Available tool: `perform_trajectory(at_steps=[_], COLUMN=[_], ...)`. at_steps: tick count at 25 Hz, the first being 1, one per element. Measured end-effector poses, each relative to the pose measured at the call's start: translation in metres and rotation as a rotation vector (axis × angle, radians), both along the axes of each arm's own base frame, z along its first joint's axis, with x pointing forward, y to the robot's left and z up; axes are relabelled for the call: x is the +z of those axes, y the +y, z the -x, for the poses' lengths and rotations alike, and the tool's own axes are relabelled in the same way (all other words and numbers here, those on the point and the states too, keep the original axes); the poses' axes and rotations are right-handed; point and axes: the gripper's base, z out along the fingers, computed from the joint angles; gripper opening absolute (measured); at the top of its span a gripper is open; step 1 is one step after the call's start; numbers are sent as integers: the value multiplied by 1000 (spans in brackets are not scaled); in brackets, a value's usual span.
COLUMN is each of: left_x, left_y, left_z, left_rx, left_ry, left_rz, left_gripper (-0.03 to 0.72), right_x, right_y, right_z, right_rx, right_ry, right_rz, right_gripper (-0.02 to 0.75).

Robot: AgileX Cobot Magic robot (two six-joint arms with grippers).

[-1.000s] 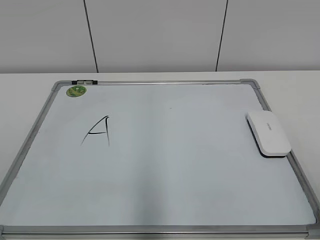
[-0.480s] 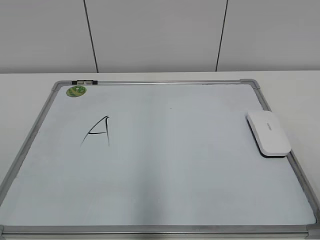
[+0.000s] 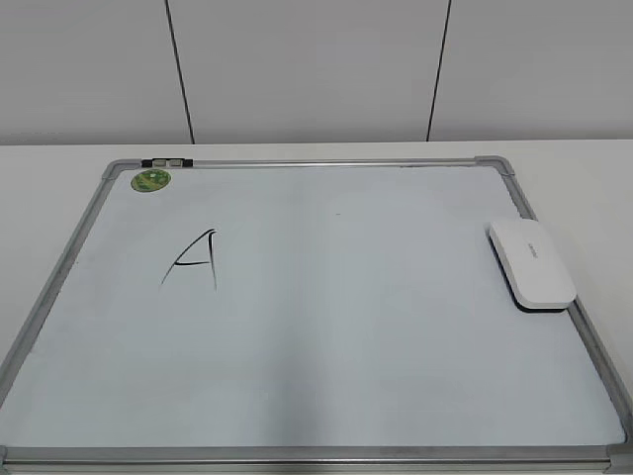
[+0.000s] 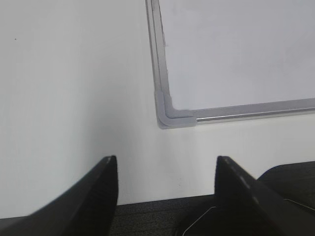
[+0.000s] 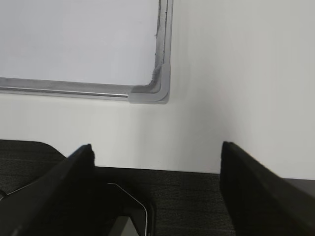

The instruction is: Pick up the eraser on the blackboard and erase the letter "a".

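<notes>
A plain white tabletop fills the lower two-thirds of the exterior view, running back to a pale panelled wall. Lying flat on it, and covering most of the frame, is the blackboard, its near edge at the bottom border. Bare tabletop shows along the top edge and at both sides. The wrist views show the board's two near corners resting on the white surface.

White board with a silver-grey frame, black letter on it, green round sticker, white eraser with what looks like a dark underside, black gripper fingers.
</notes>
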Motion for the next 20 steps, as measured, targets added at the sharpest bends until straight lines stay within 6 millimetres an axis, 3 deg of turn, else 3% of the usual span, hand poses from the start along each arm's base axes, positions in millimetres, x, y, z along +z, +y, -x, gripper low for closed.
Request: perform_trajectory(at_steps=[11, 20], left_x=[2, 9], left_y=[1, 2], left_z=[7, 39], left_rx=[9, 14], left_ry=[-46, -258], left_rz=[2, 6], left_gripper=[459, 459], right_x=[1, 8], right_y=[0, -2], right_z=[3, 35], right_rx=[0, -6], right_ry=[-23, -247], right_rz=[-1, -16], right_gripper=[587, 587])
